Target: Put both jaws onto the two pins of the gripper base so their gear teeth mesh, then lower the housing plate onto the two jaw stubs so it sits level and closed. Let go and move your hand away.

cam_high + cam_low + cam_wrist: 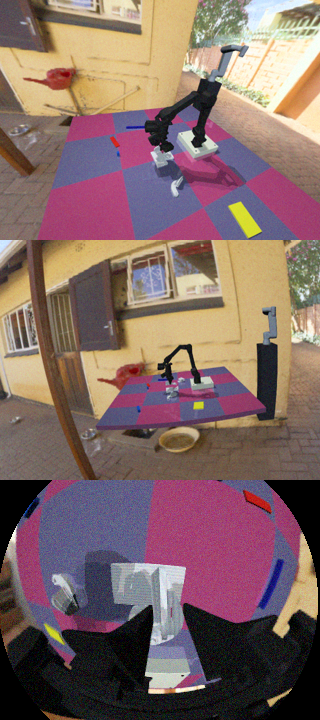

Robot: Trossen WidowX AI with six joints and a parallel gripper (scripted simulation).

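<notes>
Yellow walls and brick paving are seen around the pink-and-blue checkered table (95,204) (160,409) (215,555). The claw (163,149) (170,382) (168,607) is closed partway, and 1 pale upright piece (156,149) (167,382) (159,592) is clamped between its fingers. Just beyond the fingertips, 1 white ridged block (159,158) (170,389) (134,582) is seen; whether it is touched by that piece cannot be told. Near the claw, 1 curved white part (175,188) (171,396) (64,594) is left loose. Well apart from it, 1 yellow slab (245,219) (198,405) (54,634) is laid flat.
</notes>
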